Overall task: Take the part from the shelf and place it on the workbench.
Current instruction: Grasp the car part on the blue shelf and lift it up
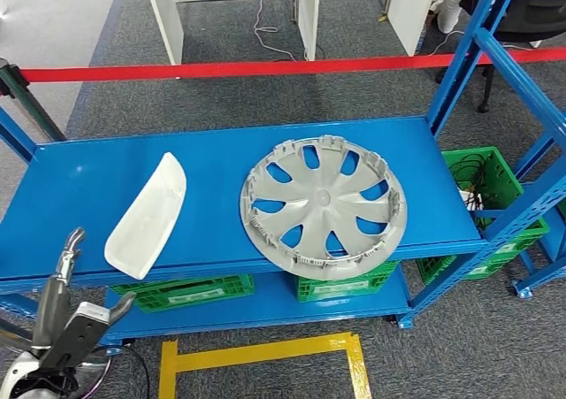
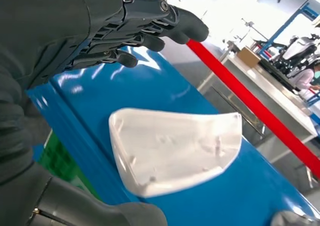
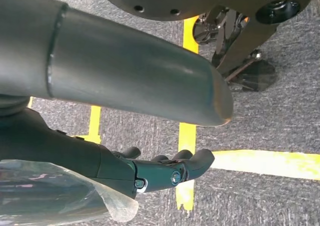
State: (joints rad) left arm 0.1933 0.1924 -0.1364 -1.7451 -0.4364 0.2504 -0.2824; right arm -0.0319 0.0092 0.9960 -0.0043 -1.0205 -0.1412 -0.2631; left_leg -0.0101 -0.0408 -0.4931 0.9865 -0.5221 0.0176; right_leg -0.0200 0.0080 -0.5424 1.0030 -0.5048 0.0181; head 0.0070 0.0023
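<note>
Part: the white curved part (image 1: 147,216) is lying at the left of the head view on the blue shelf (image 1: 220,156), its long axis slanting from lower left to upper right.
Left hand: the left hand (image 1: 79,315) is hovering at lower left, just below the part's near end, the nearer hand by far; fingers (image 2: 151,23) are spreading wide, holding and touching nothing.
Right hand: the right hand (image 3: 166,168) is hanging over the floor, fingers loosely extended, empty.
Neighbour: a grey wheel cover (image 1: 324,206) is resting centre frame.
</note>
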